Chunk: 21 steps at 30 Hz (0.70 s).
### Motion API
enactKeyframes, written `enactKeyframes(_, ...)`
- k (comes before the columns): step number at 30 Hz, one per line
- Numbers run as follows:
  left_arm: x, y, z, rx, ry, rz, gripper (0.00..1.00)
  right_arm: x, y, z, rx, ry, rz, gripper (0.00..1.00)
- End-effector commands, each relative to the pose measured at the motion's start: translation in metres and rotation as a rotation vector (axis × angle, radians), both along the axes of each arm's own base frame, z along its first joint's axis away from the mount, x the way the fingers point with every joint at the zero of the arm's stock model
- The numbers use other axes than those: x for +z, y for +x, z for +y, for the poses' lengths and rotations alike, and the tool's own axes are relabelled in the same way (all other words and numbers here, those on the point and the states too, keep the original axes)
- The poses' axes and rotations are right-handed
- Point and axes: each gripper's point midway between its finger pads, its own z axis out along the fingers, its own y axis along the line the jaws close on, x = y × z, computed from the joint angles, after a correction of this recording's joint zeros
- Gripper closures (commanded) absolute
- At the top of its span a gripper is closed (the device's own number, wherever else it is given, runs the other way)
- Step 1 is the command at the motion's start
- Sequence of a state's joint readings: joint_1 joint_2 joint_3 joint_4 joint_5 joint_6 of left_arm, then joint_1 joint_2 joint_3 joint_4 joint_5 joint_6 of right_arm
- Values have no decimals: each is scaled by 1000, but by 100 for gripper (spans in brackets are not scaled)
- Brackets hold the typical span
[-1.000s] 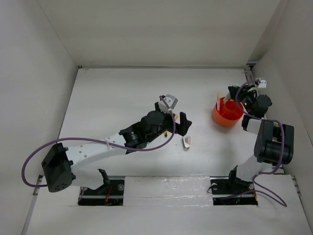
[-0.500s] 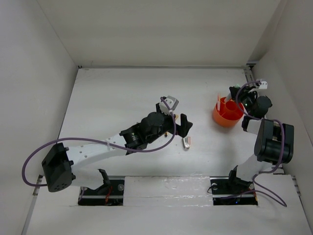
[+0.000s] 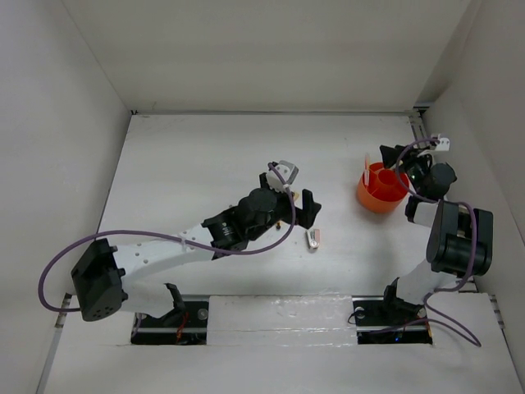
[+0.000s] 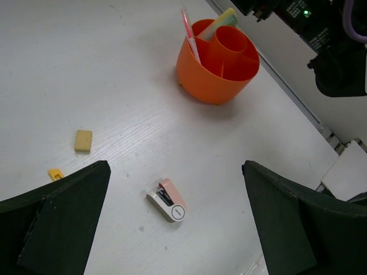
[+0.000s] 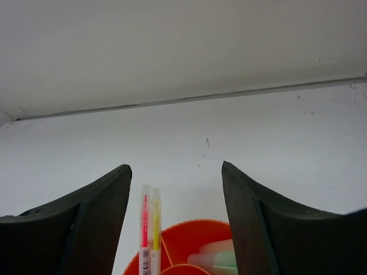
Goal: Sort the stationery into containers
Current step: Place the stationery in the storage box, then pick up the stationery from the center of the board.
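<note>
L fingers (image 4: 57, 217) spread wide above grey-pink piece (image 4: 168, 200); R fingers (image 5: 86, 229) apart, empty, over orange tub (image 4: 206, 83) w/ pens (image 5: 144, 235) inside.

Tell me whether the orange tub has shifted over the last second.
No. In the top view the orange tub stands the same way off the table's back edge and the small pink-and-white stapler as a second ago.

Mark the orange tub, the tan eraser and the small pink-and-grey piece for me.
orange tub (image 4: 202, 81), left wrist view, on its outer wall.
tan eraser (image 4: 83, 140), left wrist view, on its top face.
pink-and-grey piece (image 4: 167, 199), left wrist view, on its middle.
</note>
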<state>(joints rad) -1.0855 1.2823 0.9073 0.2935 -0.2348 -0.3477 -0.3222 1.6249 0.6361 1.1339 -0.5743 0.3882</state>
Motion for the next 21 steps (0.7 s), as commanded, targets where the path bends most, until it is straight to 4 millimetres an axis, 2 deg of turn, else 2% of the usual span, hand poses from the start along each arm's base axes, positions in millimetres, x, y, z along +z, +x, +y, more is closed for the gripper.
enactKeyframes(1,-3,12,7,97,5,10,1,45,-9,3,19,-24,-128,28)
enactKeyframes(2,5,16,6,121,-4,9,1,57,-10,4,20,-31,-149,0)
enactKeyframes(3,-1,22,8,162,18,19,1,54,-11,4,19,-21,-121,0)
enactKeyframes(4,-7,24,11,181,47,35,1,61,-11,1,2,-17,-122,0)
enactKeyframes(5,-2,27,9,194,40,40,1,65,-11,5,0,-20,-114,0)
enactKeyframes(8,-13,29,6,210,83,71,1,76,-9,19,-41,-84,-33,0)
enactKeyframes(9,-8,35,7,227,73,78,1,104,-11,22,-65,-125,-61,0)
enactKeyframes(10,-13,41,8,237,73,106,1,85,-13,25,-81,-179,46,0)
enactKeyframes(11,-18,44,10,245,85,131,1,88,-13,22,-153,-203,76,0)
enactKeyframes(12,-13,49,10,258,74,140,1,100,-15,41,-139,-230,80,0)
enactKeyframes(14,-21,54,8,275,94,169,1,96,-29,44,-193,-259,154,0)
enactKeyframes(15,-26,55,11,291,126,177,1,95,-34,58,-164,-264,167,0)
enactKeyframes(16,-18,58,7,305,112,182,1,99,-42,64,-149,-265,164,0)
enactKeyframes(17,-27,65,10,334,134,204,1,88,-49,68,-147,-249,220,0)
enactKeyframes(18,-36,63,11,350,157,244,1,87,-52,74,-131,-252,231,0)
enactKeyframes(19,-30,72,14,378,145,258,1,81,-56,86,-96,-259,249,0)
enactKeyframes(21,-49,83,22,397,167,327,1,66,-67,97,-64,-276,316,0)
